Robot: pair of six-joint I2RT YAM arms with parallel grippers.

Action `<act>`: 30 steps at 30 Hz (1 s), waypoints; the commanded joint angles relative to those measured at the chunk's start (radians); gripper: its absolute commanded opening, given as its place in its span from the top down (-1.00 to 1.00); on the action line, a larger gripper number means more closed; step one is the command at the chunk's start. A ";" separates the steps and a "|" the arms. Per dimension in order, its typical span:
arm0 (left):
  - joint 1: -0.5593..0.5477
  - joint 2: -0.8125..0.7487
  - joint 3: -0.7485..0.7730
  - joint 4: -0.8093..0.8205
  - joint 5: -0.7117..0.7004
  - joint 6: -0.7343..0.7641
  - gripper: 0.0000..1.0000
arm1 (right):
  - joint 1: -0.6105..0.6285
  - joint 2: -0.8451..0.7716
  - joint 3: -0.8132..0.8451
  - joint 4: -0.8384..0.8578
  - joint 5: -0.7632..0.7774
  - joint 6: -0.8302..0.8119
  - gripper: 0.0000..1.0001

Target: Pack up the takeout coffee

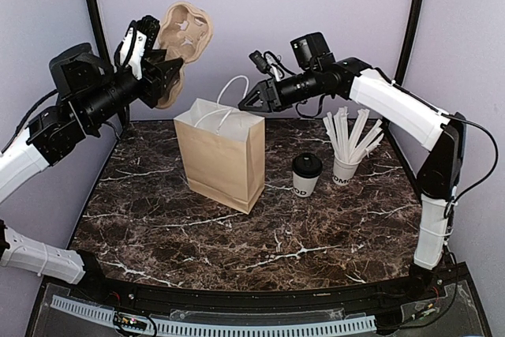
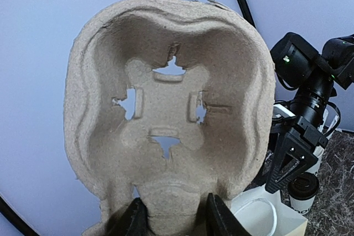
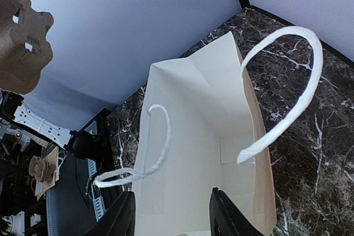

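Dark veined marble table [image 1: 237,234], pale lilac walls behind.

- Brown paper bag [image 1: 221,155] stands upright mid-table, mouth open, both white handles [image 1: 231,88] sticking up.
- Takeout coffee [image 1: 306,173]: upright on the marble, black lid on, just right of the bag and apart from it. A straw cup [image 1: 345,170] stands close on its far side. Neither arm is touching the coffee.
- Left gripper [image 1: 162,69]: clamped on the narrow middle of a pulp cup carrier [image 1: 185,33], held high and up-left of the bag, cavity facing the wrist camera.
- Right gripper [image 1: 251,100]: hovers over the bag's back rim near one handle, fingers apart, nothing between them (the wrist view looks straight down into the white interior).

Judgement: the step looks like getting the carrier into the bag, with the right arm steadying the mouth.

To do it well:
- Pinch the rim or a handle, not both, and draw the mouth wide.
- Turn the carrier edge-on to the long side of the opening before lowering it.
- Keep the handles out of its path.
- Watch the bag; it is light and could tip toward the coffee.
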 commanded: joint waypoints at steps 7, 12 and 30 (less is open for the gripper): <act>0.091 0.043 0.093 0.007 0.157 -0.109 0.22 | 0.028 -0.088 -0.084 0.060 0.046 0.058 -0.26; 0.101 0.040 0.094 -0.007 0.154 -0.139 0.22 | 0.099 -0.127 -0.175 0.081 0.070 0.065 -0.27; 0.103 -0.042 0.025 -0.072 0.164 -0.195 0.22 | 0.098 0.058 0.046 0.108 0.114 0.157 -0.30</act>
